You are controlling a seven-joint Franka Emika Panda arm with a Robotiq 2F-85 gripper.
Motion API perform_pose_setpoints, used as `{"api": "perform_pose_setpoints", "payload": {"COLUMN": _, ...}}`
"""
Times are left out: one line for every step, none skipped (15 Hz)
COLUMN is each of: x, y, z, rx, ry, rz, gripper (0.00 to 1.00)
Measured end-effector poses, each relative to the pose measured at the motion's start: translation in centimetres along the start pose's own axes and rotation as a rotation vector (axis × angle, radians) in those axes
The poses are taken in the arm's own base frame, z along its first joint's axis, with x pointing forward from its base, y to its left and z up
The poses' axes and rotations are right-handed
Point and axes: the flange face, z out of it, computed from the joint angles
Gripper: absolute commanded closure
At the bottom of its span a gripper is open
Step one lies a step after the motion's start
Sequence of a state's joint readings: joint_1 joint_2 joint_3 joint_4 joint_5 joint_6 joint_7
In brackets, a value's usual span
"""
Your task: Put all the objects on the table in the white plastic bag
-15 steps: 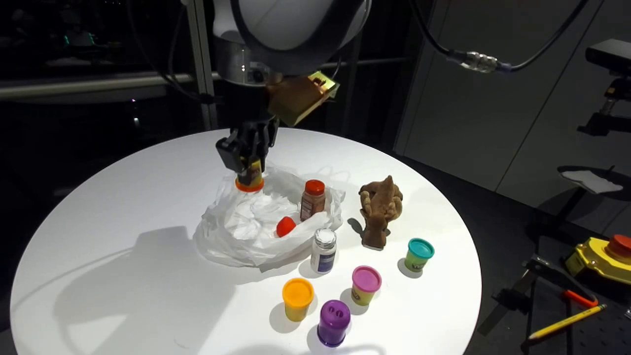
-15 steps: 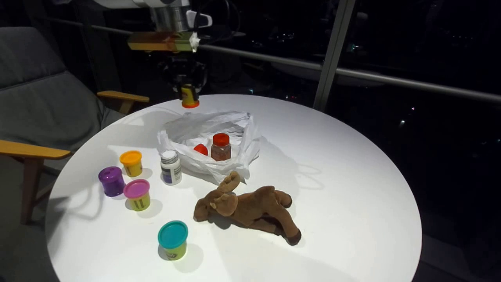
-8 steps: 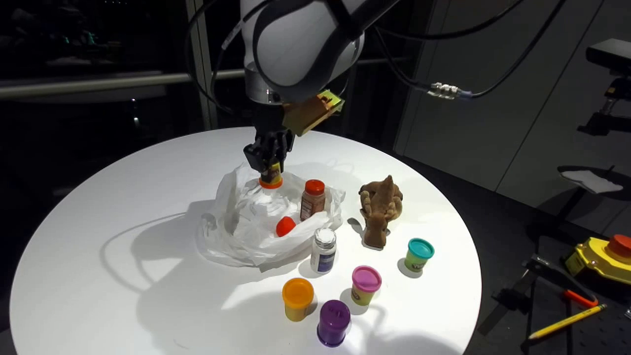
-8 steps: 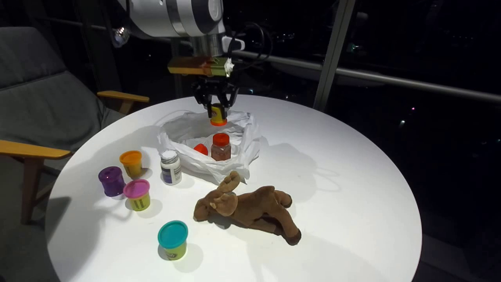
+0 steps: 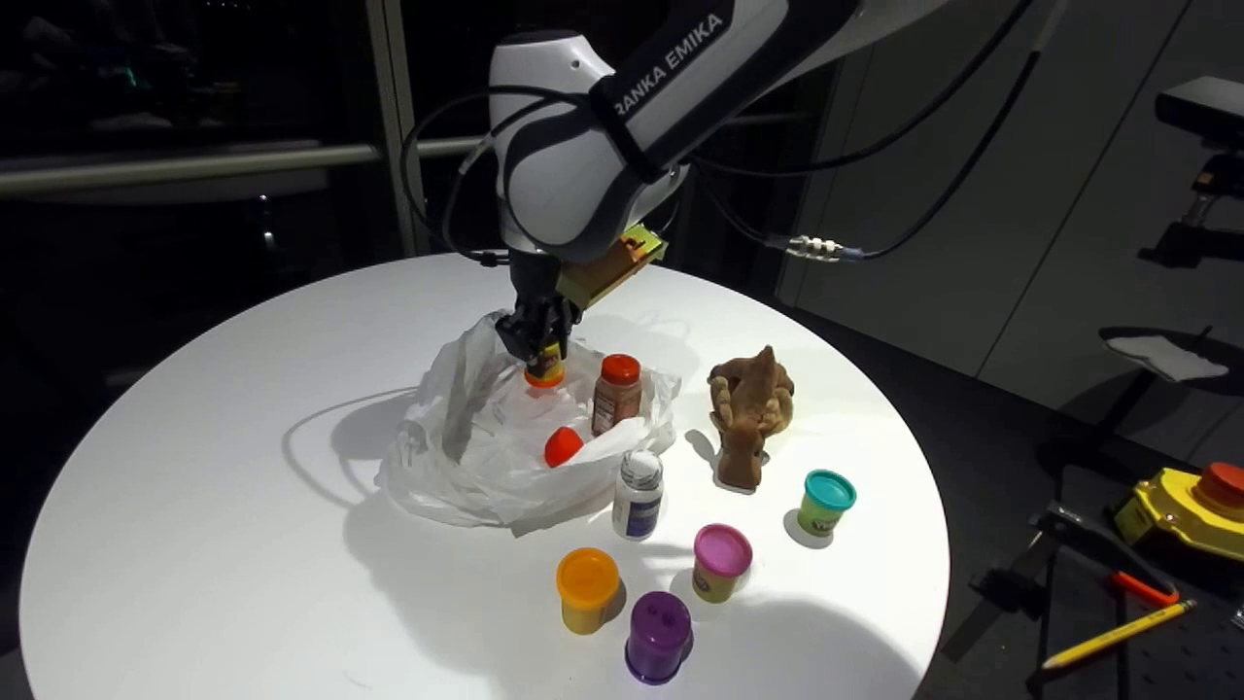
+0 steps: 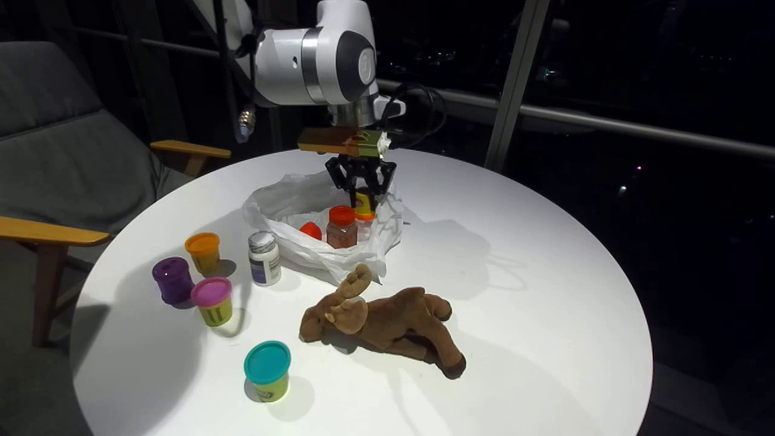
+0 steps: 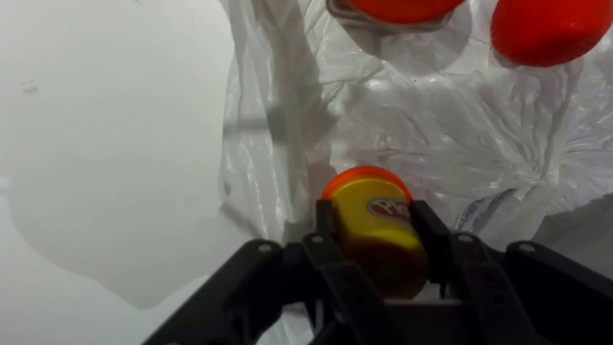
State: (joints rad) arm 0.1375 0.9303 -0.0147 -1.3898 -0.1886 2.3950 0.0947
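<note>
My gripper (image 7: 369,213) is shut on a yellow cup (image 7: 368,230), its orange-red lid facing down. It hangs low inside the opening of the white plastic bag (image 5: 437,457); whether the lid touches the plastic I cannot tell. A red-capped jar (image 5: 617,399) stands in the bag, near a small red item (image 5: 563,446). Outside on the white table (image 5: 214,418) are a small white bottle (image 6: 264,260) close beside the bag, an orange cup (image 5: 587,588), a purple container (image 5: 658,637), a pink-lidded cup (image 5: 720,562), a teal-lidded cup (image 6: 268,370) and a brown plush animal (image 6: 393,321).
A grey chair with wooden armrests (image 6: 54,230) stands close to the table edge. Off the table, a yellow box with a red button (image 5: 1191,510) and a pencil (image 5: 1118,634) lie on a dark surface. Cables (image 5: 816,248) loop from the arm.
Carrying the yellow cup, my gripper has travelled from above the bag's far edge, rightward in both exterior views, and lowered into the bag's opening. The items on the table have stayed put.
</note>
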Motion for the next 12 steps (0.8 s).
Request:
{"api": "perform_pose_setpoints", "payload": {"x": 0.1, "y": 0.3, "z": 0.5, "rx": 0.001, "ry": 0.0, "rz": 0.008, "gripper": 0.31}}
{"api": "perform_pose_setpoints", "payload": {"x": 0.2, "y": 0.5, "z": 0.9, "rx": 0.003, "ry": -0.002, "rz": 0.016, "gripper": 0.25}}
{"api": "perform_pose_setpoints", "payload": {"x": 0.3, "y": 0.6, "z": 1.2, "rx": 0.007, "ry": -0.003, "rz": 0.022, "gripper": 0.18}}
{"api": "perform_pose_setpoints", "payload": {"x": 0.3, "y": 0.7, "z": 1.5, "rx": 0.011, "ry": -0.004, "rz": 0.028, "gripper": 0.11}}
{"api": "perform_pose_setpoints", "payload": {"x": 0.4, "y": 0.8, "z": 1.4, "rx": 0.014, "ry": -0.003, "rz": 0.032, "gripper": 0.02}}
{"api": "perform_pose_setpoints", "payload": {"x": 0.5, "y": 0.8, "z": 1.2, "rx": 0.017, "ry": 0.004, "rz": 0.037, "gripper": 0.0}}
{"api": "perform_pose_setpoints", "payload": {"x": 0.8, "y": 0.8, "z": 0.7, "rx": 0.022, "ry": 0.015, "rz": 0.041, "gripper": 0.0}}
{"api": "perform_pose_setpoints", "payload": {"x": 1.1, "y": 0.7, "z": -0.1, "rx": 0.029, "ry": 0.034, "rz": 0.045, "gripper": 0.0}}
{"api": "perform_pose_setpoints", "payload": {"x": 1.5, "y": 0.6, "z": -1.3, "rx": 0.034, "ry": 0.061, "rz": 0.046, "gripper": 0.0}}
{"api": "perform_pose_setpoints", "payload": {"x": 1.9, "y": 0.3, "z": -2.9, "rx": 0.037, "ry": 0.086, "rz": 0.044, "gripper": 0.0}}
{"api": "perform_pose_setpoints", "payload": {"x": 2.1, "y": 0.0, "z": -4.7, "rx": 0.04, "ry": 0.11, "rz": 0.04, "gripper": 0.0}}
{"api": "perform_pose_setpoints", "payload": {"x": 2.1, "y": -0.5, "z": -6.6, "rx": 0.043, "ry": 0.126, "rz": 0.034, "gripper": 0.0}}
